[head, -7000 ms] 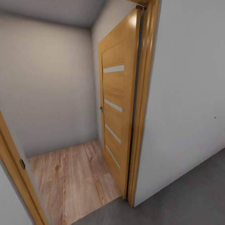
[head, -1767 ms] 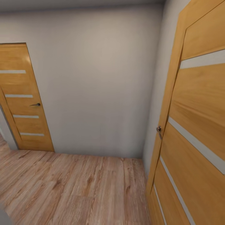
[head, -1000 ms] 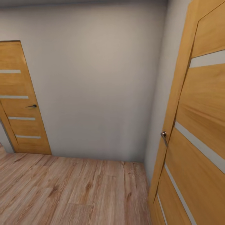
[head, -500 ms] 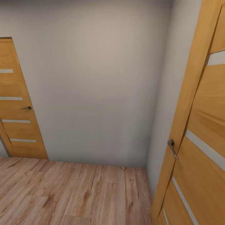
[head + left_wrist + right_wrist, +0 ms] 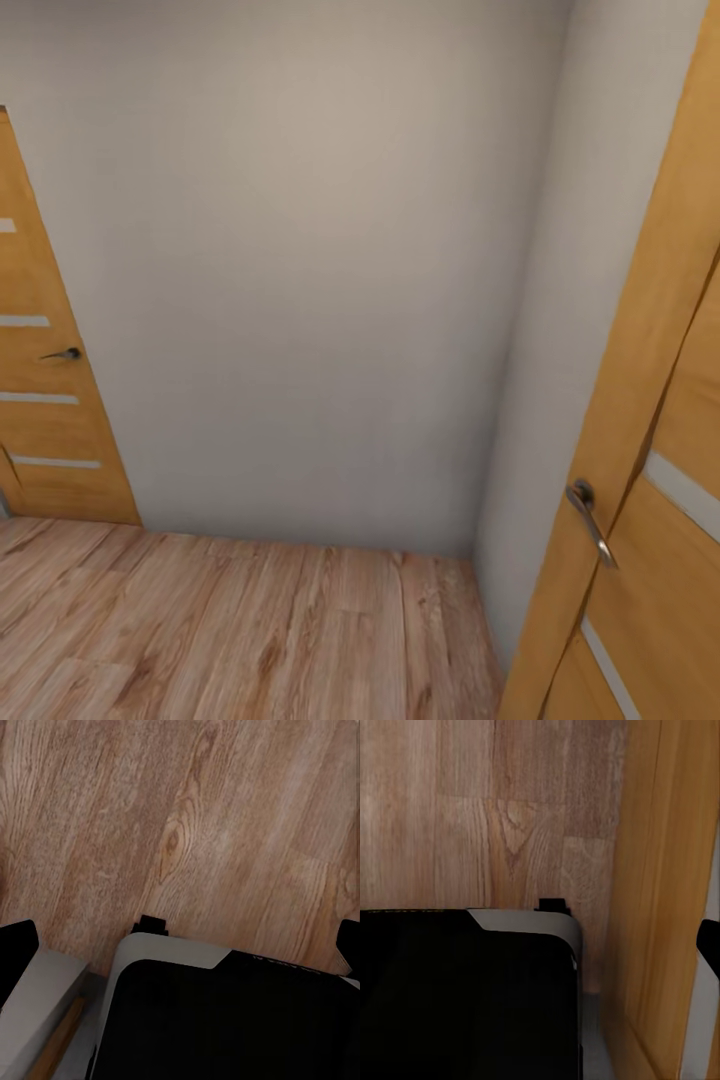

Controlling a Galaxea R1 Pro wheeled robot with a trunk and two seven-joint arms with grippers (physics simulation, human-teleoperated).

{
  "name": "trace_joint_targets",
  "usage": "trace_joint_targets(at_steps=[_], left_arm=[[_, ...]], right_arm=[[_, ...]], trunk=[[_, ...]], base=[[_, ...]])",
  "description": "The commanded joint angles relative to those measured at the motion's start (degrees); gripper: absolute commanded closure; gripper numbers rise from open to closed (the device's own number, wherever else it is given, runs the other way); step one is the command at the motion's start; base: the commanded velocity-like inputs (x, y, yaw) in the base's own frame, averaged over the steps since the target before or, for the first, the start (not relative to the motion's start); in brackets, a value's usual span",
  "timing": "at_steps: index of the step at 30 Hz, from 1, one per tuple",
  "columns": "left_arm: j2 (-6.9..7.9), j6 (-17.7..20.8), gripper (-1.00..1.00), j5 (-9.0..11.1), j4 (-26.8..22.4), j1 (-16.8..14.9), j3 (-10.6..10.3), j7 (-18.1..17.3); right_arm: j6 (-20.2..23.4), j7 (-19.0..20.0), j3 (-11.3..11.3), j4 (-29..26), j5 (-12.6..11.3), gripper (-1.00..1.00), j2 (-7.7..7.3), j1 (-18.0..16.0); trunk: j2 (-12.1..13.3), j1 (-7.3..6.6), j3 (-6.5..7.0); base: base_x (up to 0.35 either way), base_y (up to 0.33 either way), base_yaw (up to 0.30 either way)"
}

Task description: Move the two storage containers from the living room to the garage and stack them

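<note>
Pale grey wall (image 5: 300,250) dead ahead, taking up most of the head view, with light wood plank floor (image 5: 230,630) running up to its foot. Compared with 7 s ago: gone from the picture the dark grey concrete strip and the doorway framing, so evidently rolled through that doorway and onto the planks. Over the last 2 s: whole picture shifted, hence a move of the camera, not of the doors; right-hand door (image 5: 650,450) slid out to the picture's edge and grown larger, left-hand door (image 5: 40,400) pushed out to the opposite edge and cut off, its small lever (image 5: 62,354) near the border, the nearer lever handle (image 5: 590,520) now low at the right. Reads as travel through a hallway, closing on the wall, probably with a turn due soon. Below, in both wrist views, black robot base (image 5: 225,1020) with a pale rim over the planks. Left end effector (image 5: 180,949) spread wide, dark fingertips (image 5: 16,952) at either side, nothing between them. Right end effector (image 5: 540,945): just 1 dark fingertip (image 5: 709,945) made out beside the door face, so spread or pressed together, cannot tell. Whereabouts of the 2 storage containers: cannot tell from here; judged a transit leg between garage and living room, stacking not yet in hand.
</note>
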Motion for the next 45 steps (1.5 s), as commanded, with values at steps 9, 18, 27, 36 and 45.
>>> trace_joint_targets(at_steps=[9, 18, 27, 36, 45], left_arm=[[0.0, -0.2, -1.0, 0.5, 0.0, 0.0, -0.5, 0.0], [0.0, -0.2, -1.0, 0.5, 0.0, 0.0, -0.5, 0.0], [0.0, -0.2, -1.0, 0.5, 0.0, 0.0, -0.5, 0.0], [0.0, -0.2, -1.0, 0.5, 0.0, 0.0, -0.5, 0.0], [0.0, -0.2, -1.0, 0.5, 0.0, 0.0, -0.5, 0.0]], right_arm=[[-0.4, 0.2, 0.0, 0.2, -0.1, -1.0, -0.11, -0.1], [-0.4, 0.1, 0.0, 0.2, -0.1, -1.0, -0.02, -0.1], [-0.4, 0.2, 0.0, 0.2, -0.1, -1.0, -0.06, -0.1], [-0.4, 0.2, 0.0, 0.2, -0.1, -1.0, -0.11, -0.1], [-0.4, 0.2, 0.0, 0.2, -0.1, -1.0, -0.11, -0.1]], trunk=[[0.0, 0.05, -0.02], [0.0, 0.05, -0.02], [0.0, 0.05, -0.02], [0.0, 0.05, -0.02], [0.0, 0.05, -0.02]], base=[[0.322, 0.0, 0.186], [0.322, 0.0, 0.268], [0.322, 0.0, 0.269], [0.322, 0.0, 0.269], [0.321, 0.0, 0.269]])
